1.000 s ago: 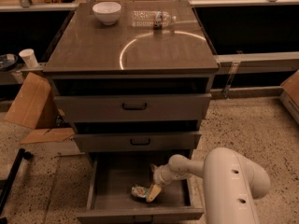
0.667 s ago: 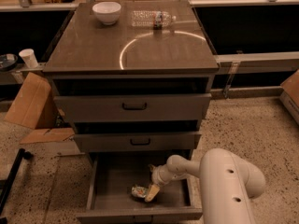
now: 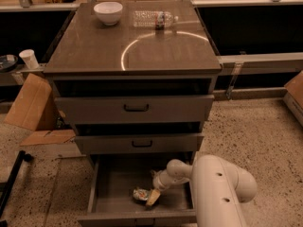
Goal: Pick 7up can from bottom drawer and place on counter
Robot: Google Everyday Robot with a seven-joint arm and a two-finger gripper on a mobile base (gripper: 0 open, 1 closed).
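- The counter tops the cabinet, with a bright curved reflection at its 3 o'clock side.
- The white robot arm rises at 5 o'clock in the view and reaches toward 9 o'clock into the cabinet's lowest level.
- The bottom drawer stands pulled open below two shallower drawers.
- Cardboard leans at 9 o'clock of the cabinet.
- A clear water bottle lies at 1 o'clock on the counter.
- A white bowl sits at 11 o'clock on the counter.
- The gripper is down inside the bottom drawer, at the can's 3 o'clock; it is open and grasps nothing.
- The 7up can lies on the drawer floor near 6 o'clock, right against the gripper.
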